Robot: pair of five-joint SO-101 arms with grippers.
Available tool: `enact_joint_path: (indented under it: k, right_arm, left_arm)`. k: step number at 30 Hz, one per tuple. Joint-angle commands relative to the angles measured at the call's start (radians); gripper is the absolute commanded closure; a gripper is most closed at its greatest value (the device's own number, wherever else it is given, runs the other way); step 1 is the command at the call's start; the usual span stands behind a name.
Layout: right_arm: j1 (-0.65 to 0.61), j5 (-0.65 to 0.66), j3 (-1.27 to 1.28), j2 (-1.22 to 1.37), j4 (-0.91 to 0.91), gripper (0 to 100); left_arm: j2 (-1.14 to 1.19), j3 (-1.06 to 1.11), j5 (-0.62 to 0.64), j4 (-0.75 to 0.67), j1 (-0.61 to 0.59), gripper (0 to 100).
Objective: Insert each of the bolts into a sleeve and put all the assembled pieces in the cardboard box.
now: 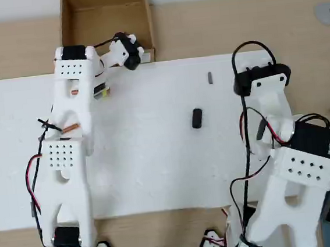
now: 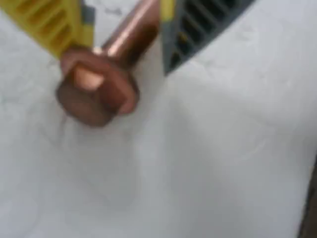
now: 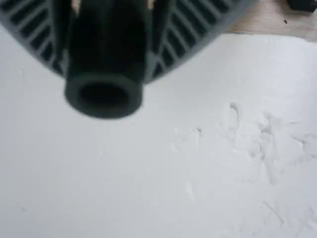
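On the left, a copper bolt is being pinched by its shaft between the yellow finger and the dark grey finger of the left hand, which is closed on it. The bolt's hexagonal head is sticking out past the fingertips, close over the white foam sheet that is covering the wooden table. At the far edge of the sheet, beyond the left arm, the open cardboard box is standing. Near the middle, a loose sleeve is lying on the foam, apart from both arms, with a small grey piece lying beyond it. On the right, a black sleeve is being clamped by the right hand between its dark grey fingers. The sleeve's open bore is facing the wrist camera above the foam.
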Motion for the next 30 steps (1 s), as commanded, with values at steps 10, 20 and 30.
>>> enact_joint_path:
  k: [10, 20, 30]
  right_arm:
    - [0.013, -0.009, -0.001, -0.022, -0.009, 98.8]
    - [0.004, -0.006, -0.027, -0.081, 0.031, 98.8]
    - [-0.076, 0.000, -0.019, -0.289, 0.052, 98.8]
  left_arm:
    - [0.010, -0.020, -0.003, 0.009, 0.009, 99]
    - [0.010, -0.307, 0.104, 0.242, 0.012, 99]
    - [-0.042, -0.532, 0.480, 0.244, 0.040, 100]
